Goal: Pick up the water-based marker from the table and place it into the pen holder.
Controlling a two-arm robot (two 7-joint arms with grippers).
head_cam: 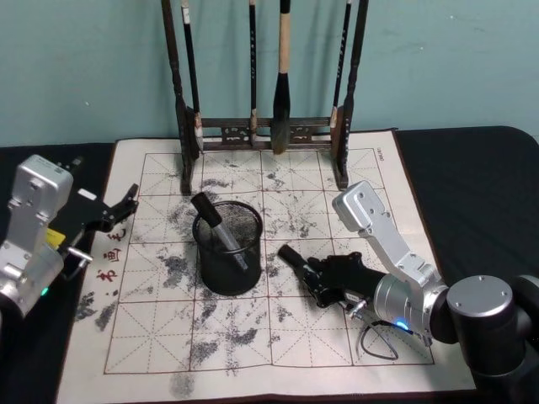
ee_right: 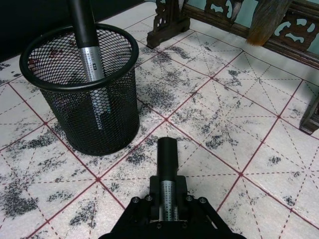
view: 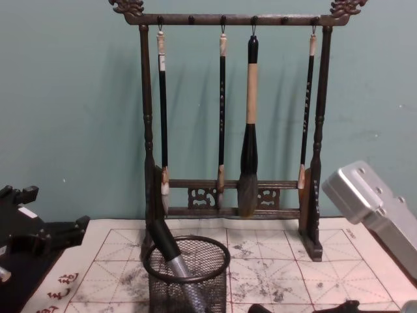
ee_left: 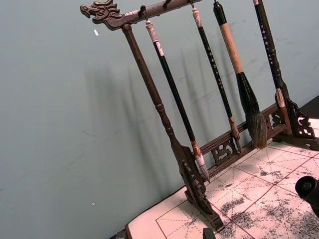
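The pen holder [head_cam: 227,252], a black wire-mesh cup, stands on the ink-stained grid mat; a black and silver marker [head_cam: 216,225] leans inside it. My right gripper [head_cam: 316,273] is just right of the holder, low over the mat, shut on a second water-based marker [head_cam: 295,257] whose black cap points toward the cup. The right wrist view shows that marker [ee_right: 168,167] clamped between the fingers, with the pen holder [ee_right: 82,94] a short way ahead. In the chest view the pen holder [view: 189,274] sits at bottom centre. My left gripper [head_cam: 118,210] is parked open at the mat's left edge.
A tall dark wooden brush rack [head_cam: 261,126] with several hanging brushes stands at the back of the mat [head_cam: 337,337], behind the holder. Black table cloth [head_cam: 472,185] surrounds the mat. The teal wall lies behind the rack.
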